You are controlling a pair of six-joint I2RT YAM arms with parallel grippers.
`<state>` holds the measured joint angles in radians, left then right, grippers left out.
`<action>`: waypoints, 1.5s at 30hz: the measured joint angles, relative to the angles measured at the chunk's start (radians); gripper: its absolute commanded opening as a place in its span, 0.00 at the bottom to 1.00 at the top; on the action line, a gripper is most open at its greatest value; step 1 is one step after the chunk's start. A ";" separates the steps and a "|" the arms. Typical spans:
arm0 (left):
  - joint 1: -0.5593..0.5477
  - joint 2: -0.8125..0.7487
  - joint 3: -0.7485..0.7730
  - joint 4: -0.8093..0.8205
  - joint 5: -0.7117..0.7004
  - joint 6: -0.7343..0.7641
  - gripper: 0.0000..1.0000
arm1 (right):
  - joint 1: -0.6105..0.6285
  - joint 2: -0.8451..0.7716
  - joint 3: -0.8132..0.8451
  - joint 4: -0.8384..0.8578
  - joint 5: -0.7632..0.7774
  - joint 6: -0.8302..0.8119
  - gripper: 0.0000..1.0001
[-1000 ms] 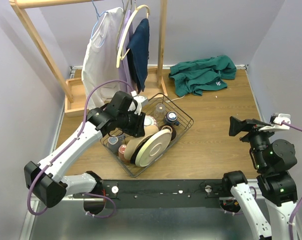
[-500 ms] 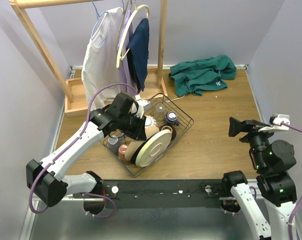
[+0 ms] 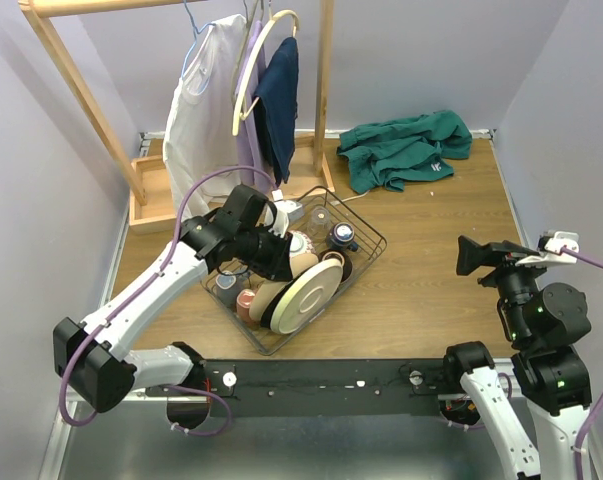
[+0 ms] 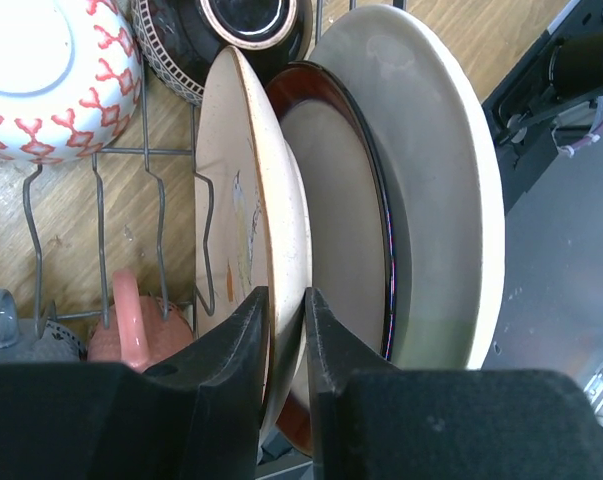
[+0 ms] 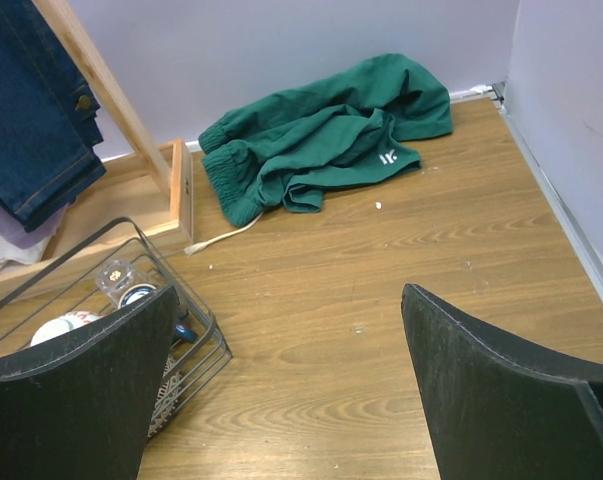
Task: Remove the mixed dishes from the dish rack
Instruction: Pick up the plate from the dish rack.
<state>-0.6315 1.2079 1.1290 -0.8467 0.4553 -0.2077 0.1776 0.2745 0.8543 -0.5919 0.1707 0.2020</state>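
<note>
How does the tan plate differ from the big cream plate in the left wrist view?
The tan plate carries a small painted mark; the cream plate looks plain. The left tool straddles the tan plate's rim; no tool touches the cream plate. Both stand on edge in the dish rack.

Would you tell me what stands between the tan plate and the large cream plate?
A brown-rimmed plate, between the tan plate and cream plate; left wrist view.

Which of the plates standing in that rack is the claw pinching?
The peach plate at the row's end: the left gripper straddles its rim. The brown-rimmed plate and big cream plate sit outside the grip.
</note>
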 measured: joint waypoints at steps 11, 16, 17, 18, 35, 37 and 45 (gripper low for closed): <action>0.003 0.038 0.045 -0.048 0.020 0.025 0.00 | 0.000 -0.001 -0.007 0.000 0.000 0.000 1.00; 0.010 0.058 0.078 -0.084 0.021 0.037 0.00 | 0.000 -0.001 -0.007 0.001 0.000 0.000 1.00; 0.011 0.062 0.085 -0.090 0.021 0.038 0.00 | 0.000 -0.001 -0.007 0.001 0.000 0.000 1.00; 0.011 0.064 0.089 -0.092 0.021 0.039 0.00 | 0.000 -0.001 -0.007 0.001 0.000 0.000 1.00; 0.035 0.064 0.189 -0.137 0.092 0.011 0.00 | 0.000 0.000 -0.022 0.009 0.000 0.000 1.00; 0.035 0.064 0.209 -0.137 0.098 0.005 0.00 | 0.000 0.000 -0.022 0.009 0.000 0.000 1.00; 0.040 0.045 0.294 -0.158 0.120 -0.022 0.00 | 0.000 0.000 -0.022 0.014 0.000 0.000 1.00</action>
<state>-0.5919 1.2526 1.4227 -1.0050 0.5755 -0.2298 0.1780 0.2741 0.8326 -0.5777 0.1711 0.2020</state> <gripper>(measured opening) 0.186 0.998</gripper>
